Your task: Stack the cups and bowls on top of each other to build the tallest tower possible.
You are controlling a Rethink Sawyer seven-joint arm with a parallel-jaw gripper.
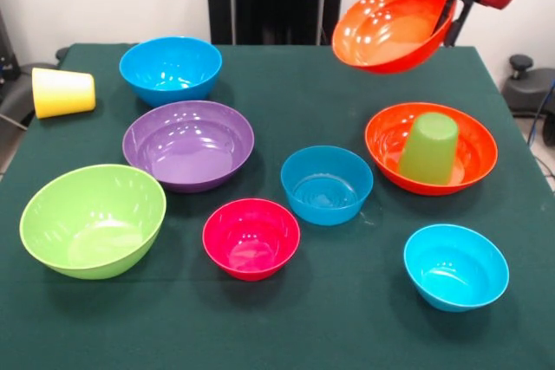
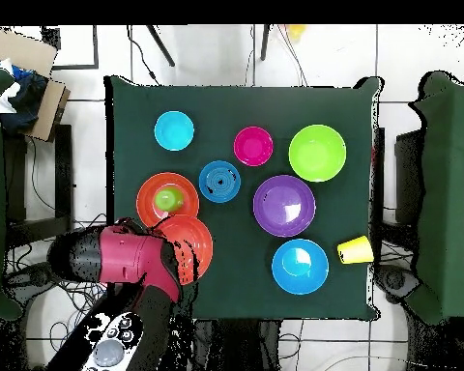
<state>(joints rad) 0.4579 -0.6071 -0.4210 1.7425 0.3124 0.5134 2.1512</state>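
From my seat the gripper (image 1: 451, 15) is mostly hidden: the front view cuts the red arm head off at the top edge, and only dark fingers show dropping behind the rim of the orange bowl (image 1: 392, 23), which hangs tilted in the air above the desk's (image 1: 286, 93) far right corner, its opening turned toward me. The gripper is closed over that bowl's rim and carrying it, though I cannot make out the fingertips themselves. From overhead the arm covers part of the same bowl, so just an orange crescent shows beside the red wrist. Below it on the desk sits the second orange bowl (image 1: 468, 158) with the light green cup (image 1: 428, 148) standing upside down inside it, leaning a little. I can read no labels or writing on any piece. The rest lie apart on the green cloth: a blue bowl (image 1: 170, 68) at the far left, the yellow cup (image 1: 62, 92) on its side at the left edge, the purple bowl (image 1: 188, 145), the lime green bowl (image 1: 93, 219) near the front left, the pink-red bowl (image 1: 251, 237), another blue bowl (image 1: 326, 184) in the middle, and the small cyan bowl (image 1: 455, 266) at the front right. Nothing stands between the raised bowl and the one with the cup.
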